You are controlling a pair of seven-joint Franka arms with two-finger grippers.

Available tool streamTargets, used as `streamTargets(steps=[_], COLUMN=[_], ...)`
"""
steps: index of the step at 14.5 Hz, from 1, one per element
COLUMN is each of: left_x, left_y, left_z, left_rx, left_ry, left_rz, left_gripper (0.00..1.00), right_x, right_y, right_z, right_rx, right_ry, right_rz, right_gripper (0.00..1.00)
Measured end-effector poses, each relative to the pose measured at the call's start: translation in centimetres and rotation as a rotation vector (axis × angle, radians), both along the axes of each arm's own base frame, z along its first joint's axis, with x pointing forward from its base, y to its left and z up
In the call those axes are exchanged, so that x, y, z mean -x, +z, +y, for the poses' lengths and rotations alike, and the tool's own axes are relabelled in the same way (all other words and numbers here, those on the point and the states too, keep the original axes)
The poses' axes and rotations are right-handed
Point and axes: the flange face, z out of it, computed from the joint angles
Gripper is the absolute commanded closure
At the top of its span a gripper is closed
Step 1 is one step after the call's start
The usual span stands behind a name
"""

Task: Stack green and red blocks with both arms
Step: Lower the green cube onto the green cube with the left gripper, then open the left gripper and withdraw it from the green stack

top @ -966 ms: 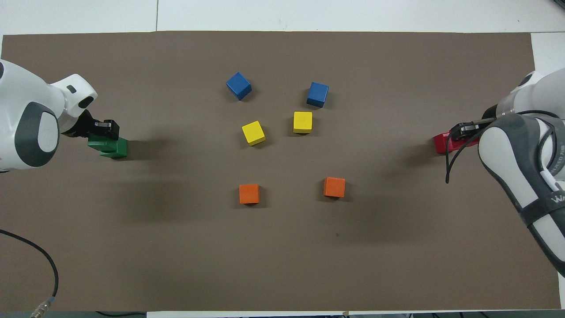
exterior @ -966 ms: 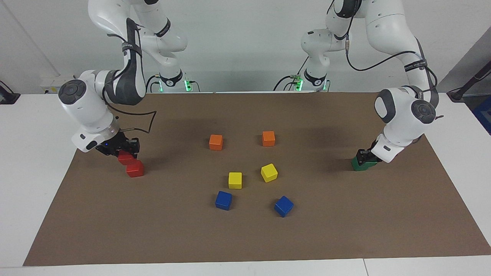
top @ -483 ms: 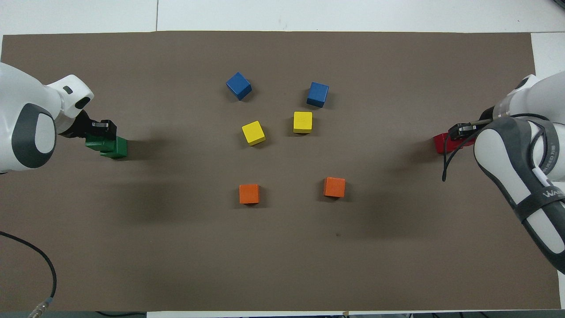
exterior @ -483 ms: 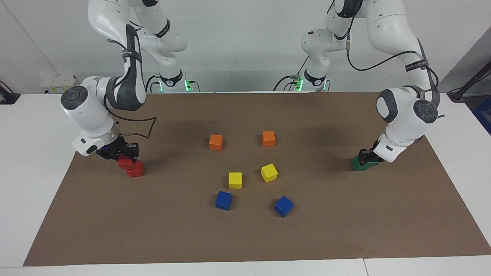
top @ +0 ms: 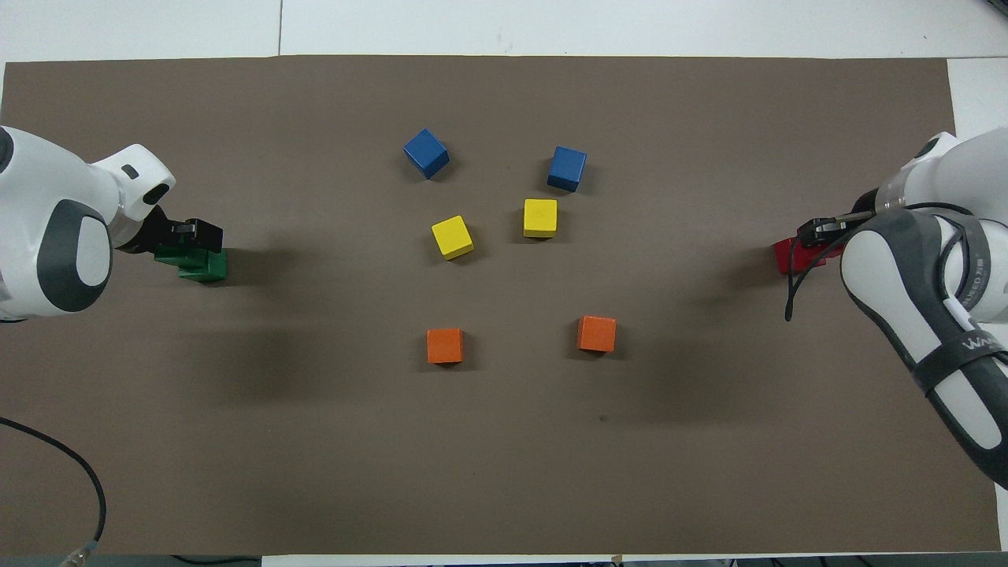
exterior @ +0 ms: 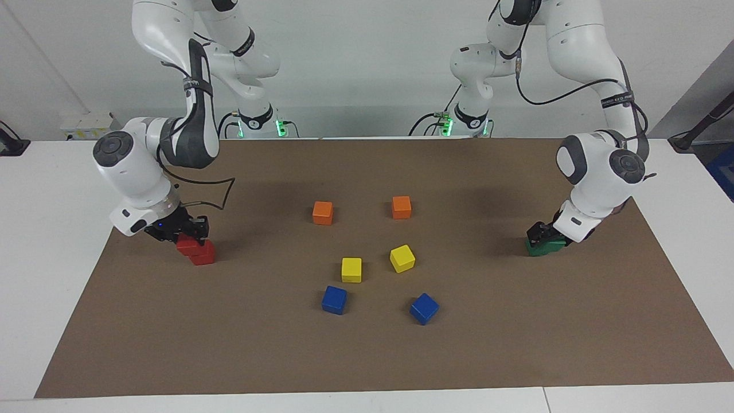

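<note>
At the right arm's end of the mat, one red block [exterior: 184,245] rests partly on a second red block [exterior: 203,254], offset toward the robots. My right gripper [exterior: 190,234] is shut on the upper one. From overhead only a sliver of red block [top: 787,257] shows beside the right gripper [top: 819,232]. At the left arm's end, two dark green blocks [exterior: 543,247] sit stacked and slightly offset, seen from overhead as one green block shape [top: 198,264]. My left gripper [exterior: 540,232] is down on the upper green block, also visible overhead as the left gripper [top: 193,235].
In the middle of the brown mat [exterior: 367,355] lie two orange cubes [exterior: 323,212] [exterior: 401,207], two yellow cubes [exterior: 351,269] [exterior: 402,258] and two blue cubes [exterior: 334,299] [exterior: 424,308], all well apart from both stacks.
The right gripper has lowered its red block onto the other red block. The left gripper has sunk a little over the green pair and shifted slightly toward the table's middle.
</note>
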Motion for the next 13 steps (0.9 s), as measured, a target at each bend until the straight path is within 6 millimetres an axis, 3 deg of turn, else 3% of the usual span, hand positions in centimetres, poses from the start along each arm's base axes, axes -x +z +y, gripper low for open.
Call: streamTargets(steps=[3,5,9,13], left_x=[0.0,-0.2,0.4,3.5], left_y=[0.7,2.8,9.8,17.0], left_z=[0.0,0.0,0.2,-0.1], left_rx=[-0.001,-0.002,-0.006,-0.01], left_ry=[0.0,0.0,0.004,0.003], left_rz=[-0.011,-0.036,-0.029,-0.032], left_gripper=[0.0,0.0,0.0,0.0], right_x=[0.0,0.1,0.0,0.1], right_y=[-0.4,-0.9,-1.4,-1.4], right_z=[0.3,0.3,0.2,0.2], right_rx=[0.001,0.002,0.002,0.003], right_ry=[0.019,0.057,0.07,0.069], right_rz=[-0.009,-0.015,-0.016,-0.015], right_gripper=[1.0,1.0,1.0,1.0])
